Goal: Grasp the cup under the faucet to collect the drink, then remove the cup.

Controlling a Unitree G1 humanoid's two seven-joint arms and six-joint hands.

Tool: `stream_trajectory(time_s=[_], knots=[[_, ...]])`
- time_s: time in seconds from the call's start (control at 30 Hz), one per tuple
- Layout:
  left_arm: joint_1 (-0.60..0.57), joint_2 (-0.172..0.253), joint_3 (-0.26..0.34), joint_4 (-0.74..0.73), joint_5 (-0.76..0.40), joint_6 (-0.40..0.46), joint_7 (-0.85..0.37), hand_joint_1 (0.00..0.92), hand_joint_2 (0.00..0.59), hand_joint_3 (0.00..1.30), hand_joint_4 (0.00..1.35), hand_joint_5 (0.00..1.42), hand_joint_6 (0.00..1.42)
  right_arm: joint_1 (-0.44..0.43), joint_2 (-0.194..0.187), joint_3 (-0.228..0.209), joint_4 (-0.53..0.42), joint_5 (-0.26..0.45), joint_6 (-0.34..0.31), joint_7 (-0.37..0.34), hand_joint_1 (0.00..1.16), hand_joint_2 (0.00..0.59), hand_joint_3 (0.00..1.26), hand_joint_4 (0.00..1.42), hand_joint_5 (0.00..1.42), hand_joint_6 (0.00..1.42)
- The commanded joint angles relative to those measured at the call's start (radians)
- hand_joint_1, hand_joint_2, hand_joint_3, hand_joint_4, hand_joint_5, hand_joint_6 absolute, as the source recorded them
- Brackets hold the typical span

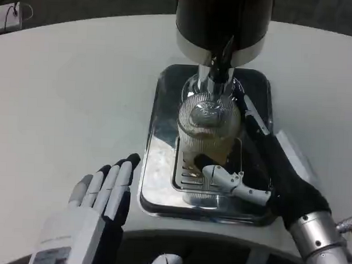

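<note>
A white round table (78,92) fills the scene, with dark floor beyond its far edge and a small white power strip (7,16) lying at the far left corner. Largest on the table is one dark drink dispenser (223,23) with a silver band, and below it one polished steel drip tray (163,166) holding a slotted grate. One faucet (216,72) with a black lever hangs from the dispenser, and one ribbed clear cup (206,130) stands on the grate directly beneath it, its mouth just under the spout, with what looks like pale liquid in it. Two hands are present. The right hand (253,164) reaches in from the right and is open around the cup, thumb across the near side and fingers along the far side, but it is not yet grasping the cup. The left hand (100,202) hovers above the table just beside the tray's left edge, fingers straight and together, holding nothing. To do this step well, I judge the right hand should keep the cup upright and centred under the spout while it fills, then draw it out level toward the robot, clearing the faucet and the tray rim without tipping.
</note>
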Motion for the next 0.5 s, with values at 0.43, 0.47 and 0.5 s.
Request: stream_trajectory(time_s=[0.43,0.47,0.5], knots=[[0.021,-0.005,0.018,-0.019,-0.014,0.009,-0.022,0.000,0.175,0.00,0.00,0.00,0.00,-0.063,0.025,0.029,0.099,0.018,-0.030,-0.029,0.60,0.238,0.00,0.06,0.09,0.20],[0.021,-0.005,0.019,-0.020,-0.015,0.010,-0.023,0.000,0.175,0.00,0.00,0.00,0.00,-0.069,0.027,0.028,0.107,0.020,-0.032,-0.031,0.60,0.239,0.00,0.06,0.10,0.20],[0.021,-0.005,0.021,-0.020,-0.016,0.010,-0.023,0.000,0.175,0.00,0.00,0.00,0.00,-0.074,0.029,0.028,0.114,0.020,-0.035,-0.034,0.60,0.237,0.00,0.06,0.10,0.21]])
